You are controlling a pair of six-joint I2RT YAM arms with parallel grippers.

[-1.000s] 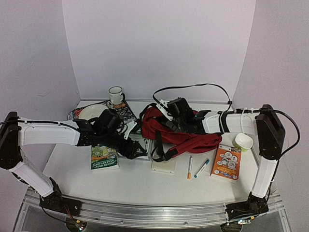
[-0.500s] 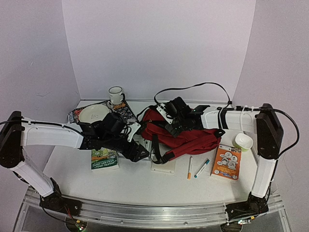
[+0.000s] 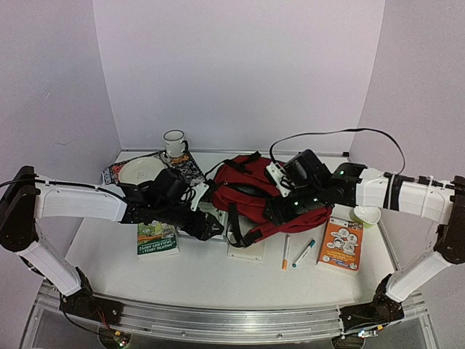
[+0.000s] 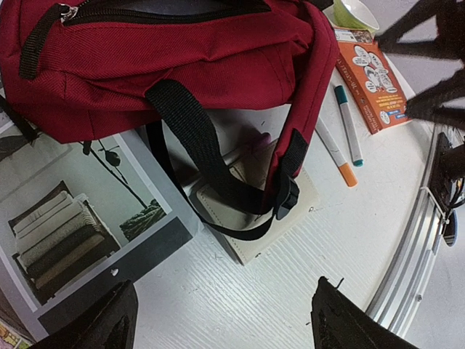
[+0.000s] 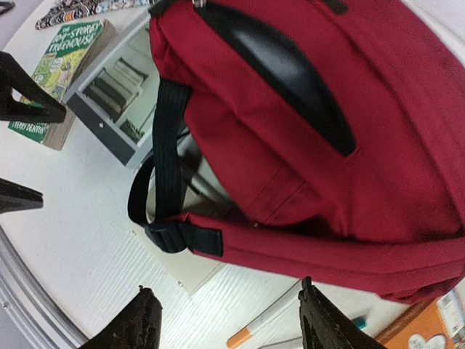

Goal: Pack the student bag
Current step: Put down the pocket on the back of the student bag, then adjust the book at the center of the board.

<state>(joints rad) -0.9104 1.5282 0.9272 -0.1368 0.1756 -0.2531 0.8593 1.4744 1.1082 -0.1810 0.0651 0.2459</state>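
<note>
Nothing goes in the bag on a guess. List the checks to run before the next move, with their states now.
1. Left claw free: ok, open, nothing between its fingers.
2. Right claw free: ok, open and empty.
3. Student bag unzipped: ok, a dark gap shows at the zipper.
4. Beige notebook free to lift: not ok, black strap lies across it.
5. Orange marker reachable: ok, bare on the table beside the teal marker.

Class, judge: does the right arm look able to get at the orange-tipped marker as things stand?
Probably yes: the marker lies uncovered on the table beside the student bag, with the open right end effector close by.
</note>
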